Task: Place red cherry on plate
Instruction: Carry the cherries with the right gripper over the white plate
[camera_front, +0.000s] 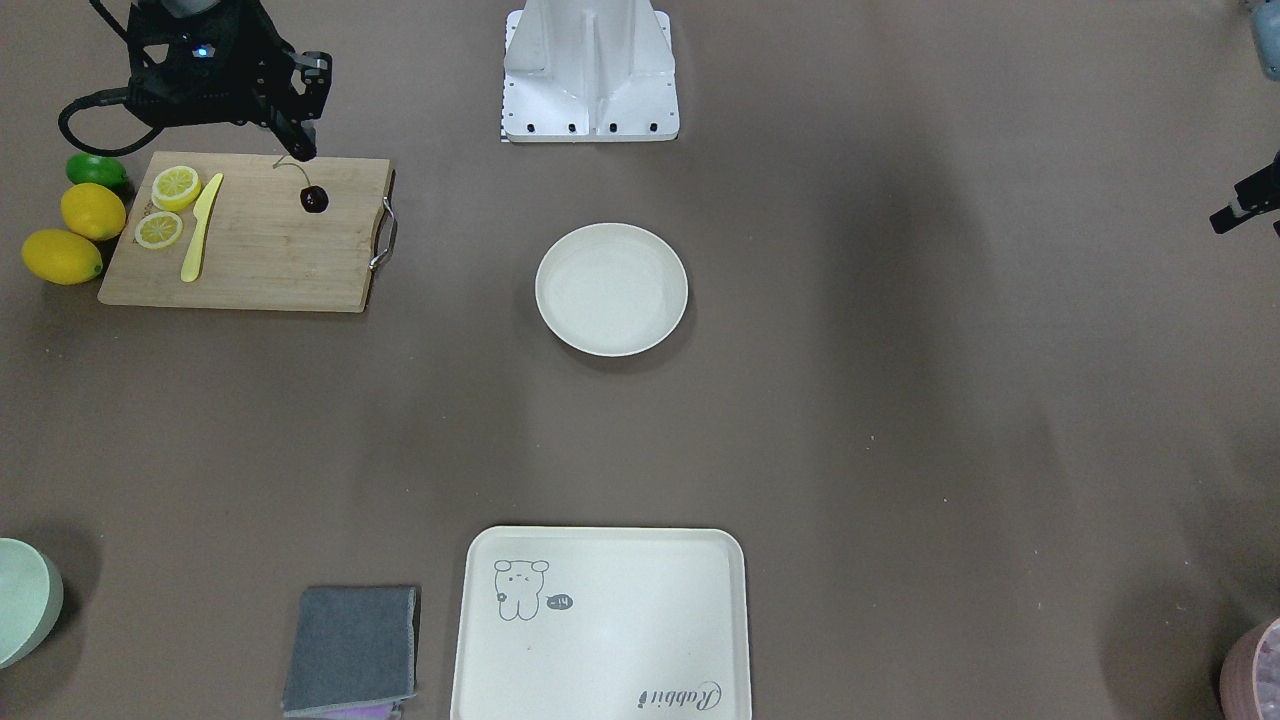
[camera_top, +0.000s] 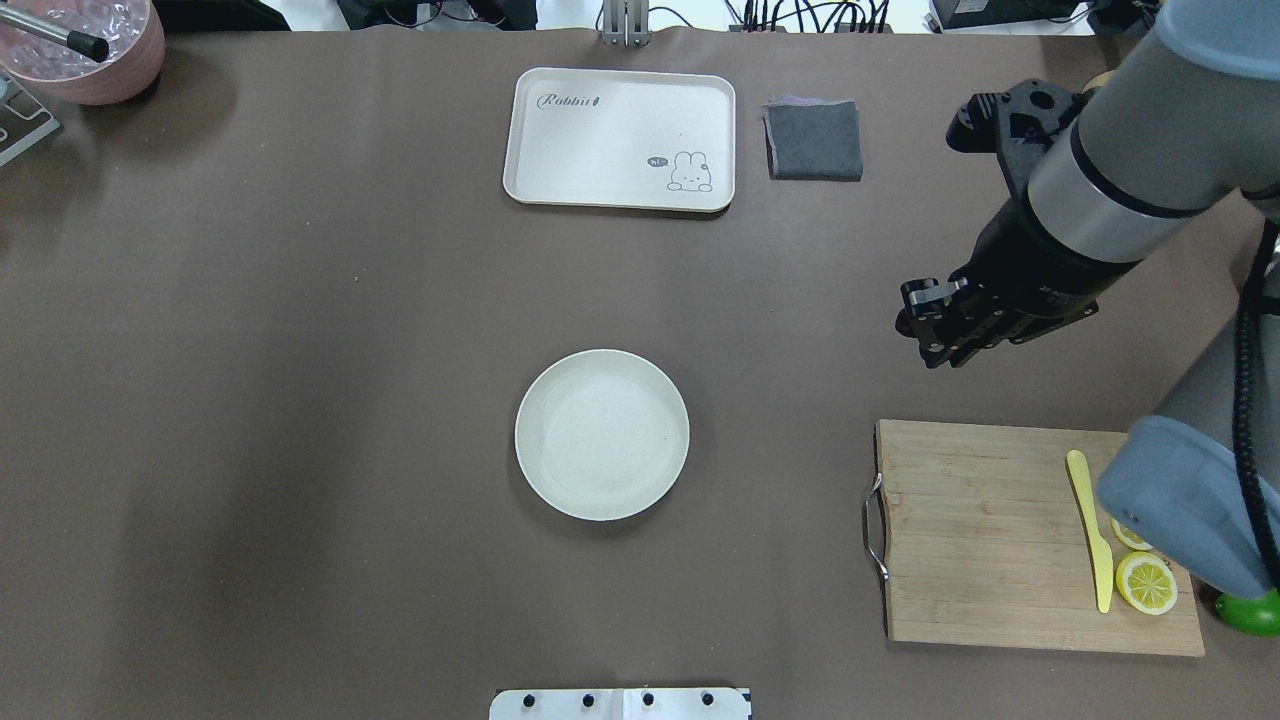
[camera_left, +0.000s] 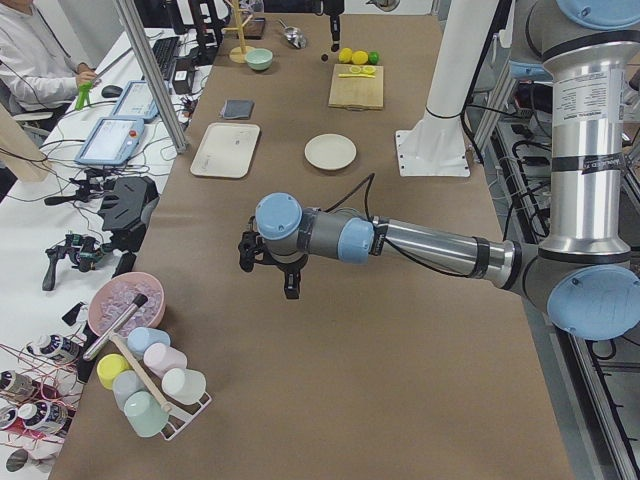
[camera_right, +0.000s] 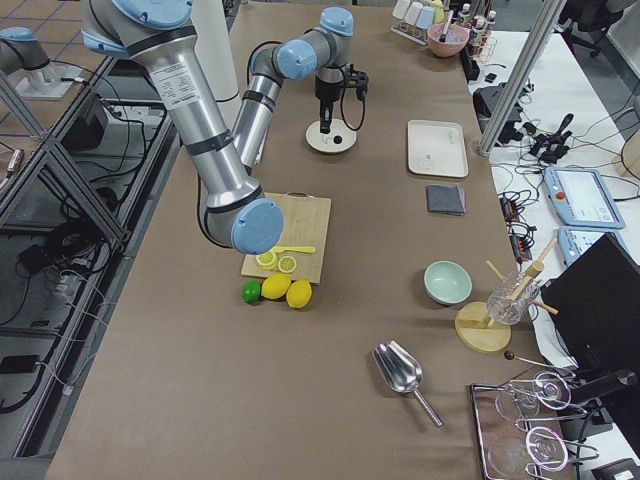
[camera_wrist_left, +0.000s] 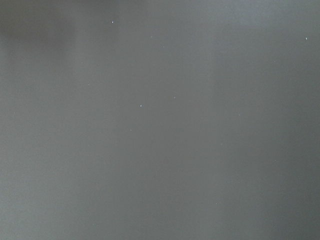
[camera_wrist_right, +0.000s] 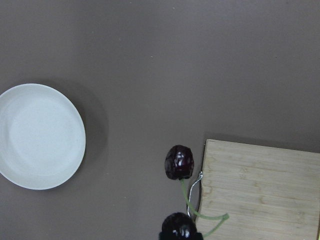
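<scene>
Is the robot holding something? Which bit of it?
Its right hand holds the red cherry, seemingly pinching one cherry while the other dangles by its stem.

1. Front-facing view: looks steeply down from across the table (camera_front: 900, 450), with the robot's base (camera_front: 590, 75) at its top edge.
2. Overhead view: looks almost straight down from above the table. It shares the plate (camera_top: 601, 434) and tray (camera_top: 600, 140) with the front view, turned end for end.
3. Left side view: set high at one table end, looking along it, with the cutting board (camera_left: 356, 87) far off.
4. Right side view: set at the opposite end, with that board much nearer.
5. Left wrist view: blank grey-brown, probably bare table.
6. Right wrist view: looks straight down, sharing the plate and a board corner with the overhead view. The red cherry (camera_wrist_right: 179, 162) hangs close under the lens.
</scene>
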